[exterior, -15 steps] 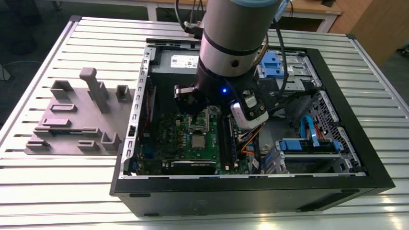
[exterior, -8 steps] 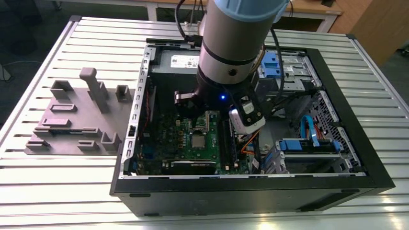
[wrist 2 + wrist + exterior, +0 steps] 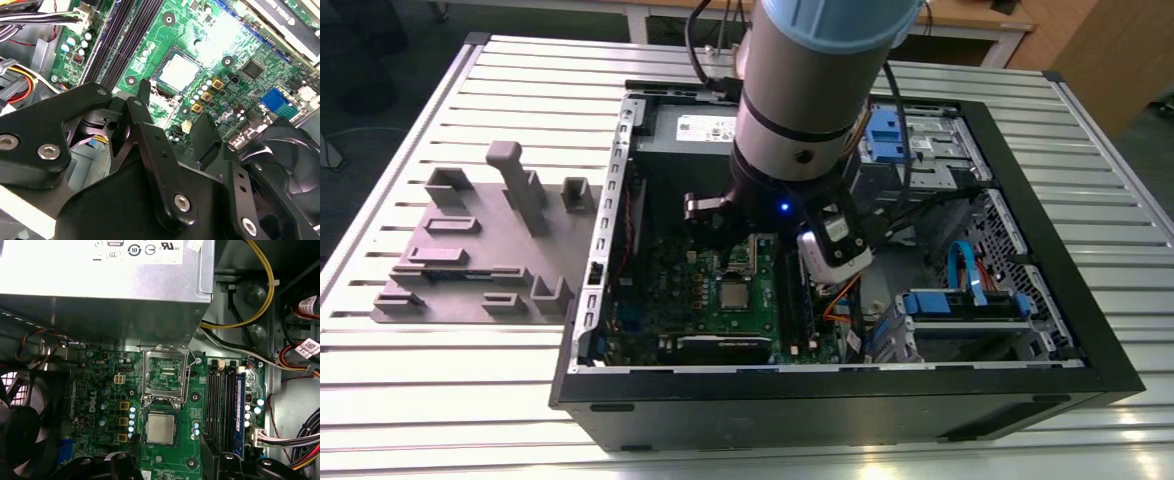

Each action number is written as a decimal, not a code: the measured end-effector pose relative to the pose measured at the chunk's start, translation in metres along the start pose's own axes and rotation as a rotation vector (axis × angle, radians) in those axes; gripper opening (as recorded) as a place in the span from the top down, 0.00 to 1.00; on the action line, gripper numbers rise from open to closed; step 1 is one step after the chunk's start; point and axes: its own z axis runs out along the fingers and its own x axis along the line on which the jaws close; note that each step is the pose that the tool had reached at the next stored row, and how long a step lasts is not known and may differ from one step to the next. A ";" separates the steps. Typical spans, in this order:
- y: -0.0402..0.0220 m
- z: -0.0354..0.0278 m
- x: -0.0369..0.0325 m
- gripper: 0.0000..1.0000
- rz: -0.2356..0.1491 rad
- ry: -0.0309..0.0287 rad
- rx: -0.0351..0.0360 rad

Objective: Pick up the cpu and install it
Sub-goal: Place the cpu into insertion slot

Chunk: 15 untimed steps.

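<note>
in the second wrist view the gripper (image 3: 173,104) is seen with its two black fingers (image 3: 144,97) spread well apart; nothing is held between them, and green board is seen through the gap. it is held above the motherboard (image 3: 240,45), near the socket but not touching it. the cpu (image 3: 177,71) is seated flat in that socket, silver-grey top up, apart from the fingers. in the first wrist view the cpu (image 3: 161,429) is seen square in its recess, and the metal load frame (image 3: 165,371) is raised off it, standing just beside it on the side toward the grey power supply (image 3: 100,295). the memory slots (image 3: 220,400) are laid alongside the socket, and a black fan (image 3: 20,430) is placed at the board's opposite edge. in the exterior view the arm (image 3: 807,100) is lowered into the computer case (image 3: 854,400), which is laid on its side on a slatted metal table (image 3: 454,420). a grey moulded fixture (image 3: 467,250) is set on the table just beside the case, at the exterior view's left.
</note>
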 end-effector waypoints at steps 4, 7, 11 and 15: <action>-0.0005 0.0062 0.0033 0.41 0.000 0.0001 0.0002; -0.0010 0.0115 0.0030 0.41 0.000 0.0002 0.0003; -0.0017 0.0188 0.0027 0.41 0.000 0.0003 0.0002; -0.0030 0.0246 0.0025 0.41 0.000 0.0009 0.0004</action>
